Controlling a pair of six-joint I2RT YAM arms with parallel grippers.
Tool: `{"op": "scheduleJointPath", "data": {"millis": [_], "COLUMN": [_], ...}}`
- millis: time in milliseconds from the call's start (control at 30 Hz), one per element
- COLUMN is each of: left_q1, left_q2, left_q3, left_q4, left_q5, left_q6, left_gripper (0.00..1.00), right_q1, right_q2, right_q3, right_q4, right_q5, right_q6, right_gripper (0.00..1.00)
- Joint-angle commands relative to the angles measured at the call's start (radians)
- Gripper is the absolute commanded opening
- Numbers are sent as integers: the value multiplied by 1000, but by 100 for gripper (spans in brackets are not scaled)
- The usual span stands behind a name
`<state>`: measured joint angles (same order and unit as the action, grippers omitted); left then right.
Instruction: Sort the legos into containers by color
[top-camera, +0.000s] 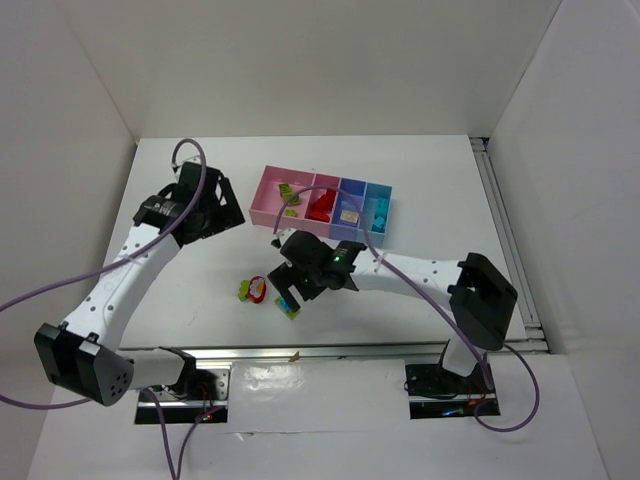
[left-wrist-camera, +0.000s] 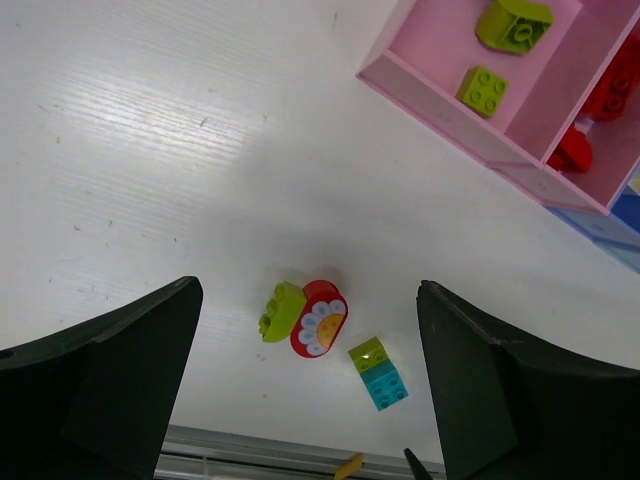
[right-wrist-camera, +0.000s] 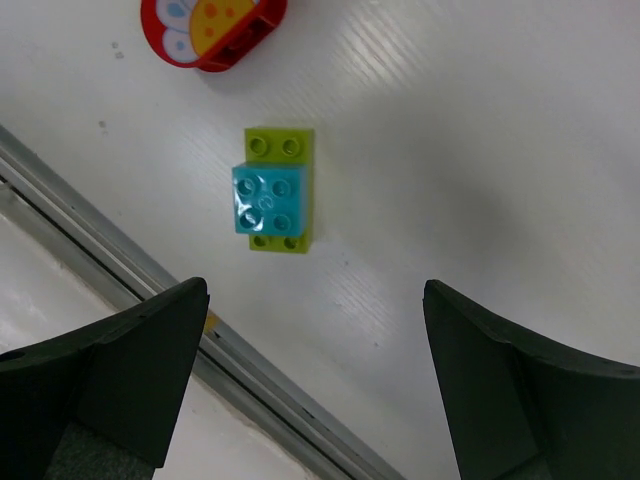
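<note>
1. Top external view: a row of four joined open-top plastic bins (top-camera: 262, 206), two pink, one blue, one light blue, sits far back on the white table (top-camera: 180, 300); small lime green bricks (left-wrist-camera: 482, 90) lie in the leftmost pink bin, red bricks (left-wrist-camera: 610, 88) in the next.
2. The right gripper (right-wrist-camera: 315, 290) hovers over a teal brick (right-wrist-camera: 268, 202) stacked on a lime green brick (right-wrist-camera: 281, 146); its jaws stand wide apart, empty.
3. Nearby, a red oval flower-faced piece (left-wrist-camera: 320, 320) touches a loose lime brick (left-wrist-camera: 281, 311).
4. The left gripper (left-wrist-camera: 308, 288) hangs above these; jaws wide apart, holding nothing.
</note>
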<state>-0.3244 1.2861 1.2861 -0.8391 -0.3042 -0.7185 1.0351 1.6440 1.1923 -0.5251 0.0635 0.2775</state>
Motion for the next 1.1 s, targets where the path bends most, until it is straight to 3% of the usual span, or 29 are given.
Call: {"op": "scheduleJointPath", "data": {"millis": [0,433,800,933,1067], "left_q1": [31,50,59,59,68], "left_q2": [-50,-70,-21,-11,-11], "left_q3": [-7,-99,-81,-80,-80], "left_q4": [-17,11,40,50,60], "left_q5": [-16,26,36,36,45], "left_q6": [-24,-15,14,24,24], "left_gripper": [99,98,98,98,98], "right_q1": [17,48,48,48,48], "right_q2": [33,184,266,275,263], "right_q3": [61,132,161,161,161], "right_q4": [80,119,109,90,77], "right_q5": [-17,-71,-19,-19,33], "right_q6": [-27,-58,-49,-49,-49], "right_gripper": [95,89,67,65,48]}}
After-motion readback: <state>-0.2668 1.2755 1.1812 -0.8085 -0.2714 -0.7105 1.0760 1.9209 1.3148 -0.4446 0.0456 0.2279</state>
